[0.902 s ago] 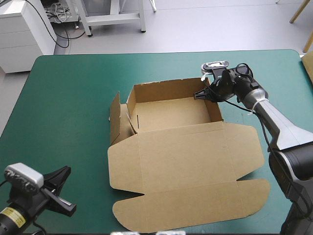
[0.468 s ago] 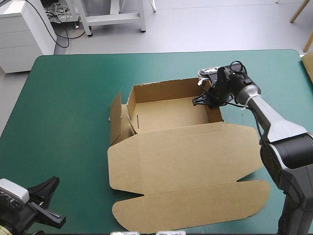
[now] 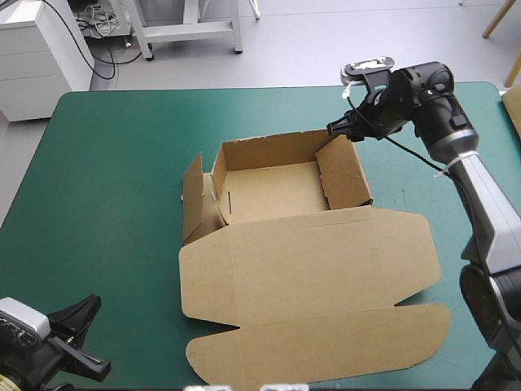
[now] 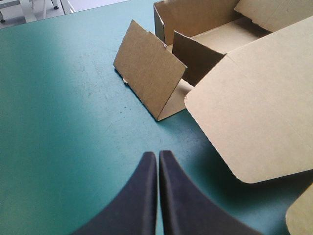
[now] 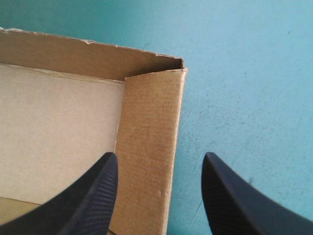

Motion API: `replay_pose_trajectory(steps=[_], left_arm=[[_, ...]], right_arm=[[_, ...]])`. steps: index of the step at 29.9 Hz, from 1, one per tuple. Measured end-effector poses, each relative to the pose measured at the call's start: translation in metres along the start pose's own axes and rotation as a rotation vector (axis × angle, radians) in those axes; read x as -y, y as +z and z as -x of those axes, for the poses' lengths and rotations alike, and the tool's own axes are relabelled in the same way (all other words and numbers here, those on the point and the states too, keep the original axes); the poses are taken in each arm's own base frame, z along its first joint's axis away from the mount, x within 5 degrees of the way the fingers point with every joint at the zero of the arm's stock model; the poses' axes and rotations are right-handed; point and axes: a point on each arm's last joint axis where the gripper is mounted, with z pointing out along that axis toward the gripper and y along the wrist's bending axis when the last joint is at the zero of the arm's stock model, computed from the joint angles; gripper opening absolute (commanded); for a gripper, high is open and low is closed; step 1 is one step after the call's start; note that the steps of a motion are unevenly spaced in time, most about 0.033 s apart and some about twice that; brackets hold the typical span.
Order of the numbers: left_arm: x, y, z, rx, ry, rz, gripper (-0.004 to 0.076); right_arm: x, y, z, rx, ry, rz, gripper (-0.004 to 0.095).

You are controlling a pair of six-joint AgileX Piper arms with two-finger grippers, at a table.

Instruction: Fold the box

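To the box's near left, well apart from it, the left gripper point(image 4: 157, 155) sits low over the teal-green cover point(image 3: 106, 163). Its black fingers are pressed together into one point, with nothing between them. It points toward the box's left flap point(image 4: 149, 73), which stands splayed outward from the tray rather than tucked against it.

The box point(image 3: 277, 189) lies in the middle of the cover. Its long axis runs from the tray at the far end to the lid point(image 3: 309, 277), which is spread flat at the near end. The back wall point(image 3: 269, 149) is upright.

At the box's right side, the right wall point(image 3: 343, 171) is raised but leans inward over the tray floor. It runs the same far-to-near way as the box itself.

Above the box's far right corner hangs the right gripper point(image 5: 160, 155). Its fingers are spread wide and hold nothing. In its wrist view they straddle the right wall, one finger over the tray's inside and the other over bare cover outside the box. The wall's length lies along the gap between them.

That alignment is what I judge the next move to depend on. The right arm is much the nearer of the two, and it is set to come down on that wall and seat it. The left flap falls to the left arm, which has far more ground to cover.
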Motion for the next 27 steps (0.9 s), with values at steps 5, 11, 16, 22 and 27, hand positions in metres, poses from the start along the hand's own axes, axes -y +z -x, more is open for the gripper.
replay_pose_trajectory(steps=[5, 11, 16, 22, 27], left_arm=[[0.001, 0.007, -0.008, -0.034, 0.001, -0.003, -0.0008], [0.002, 0.009, -0.011, -0.045, -0.005, -0.011, -0.0008], [0.002, 0.009, -0.011, -0.046, -0.010, -0.017, -0.0008], [0.002, 0.009, -0.011, -0.046, -0.010, -0.017, -0.0008], [0.002, 0.009, -0.011, -0.046, -0.010, -0.017, -0.0008]], right_arm=[[0.000, -0.024, -0.001, 0.044, -0.003, -0.001, 0.0538], [0.000, -0.009, -0.010, -0.015, -0.002, 0.000, 0.0538], [0.001, 0.030, -0.035, -0.165, -0.012, -0.023, 0.0538], [-0.001, 0.088, -0.049, -0.256, 0.027, -0.001, 0.0537], [-0.003, 0.126, -0.058, -0.327, 0.052, 0.009, 0.0422]])
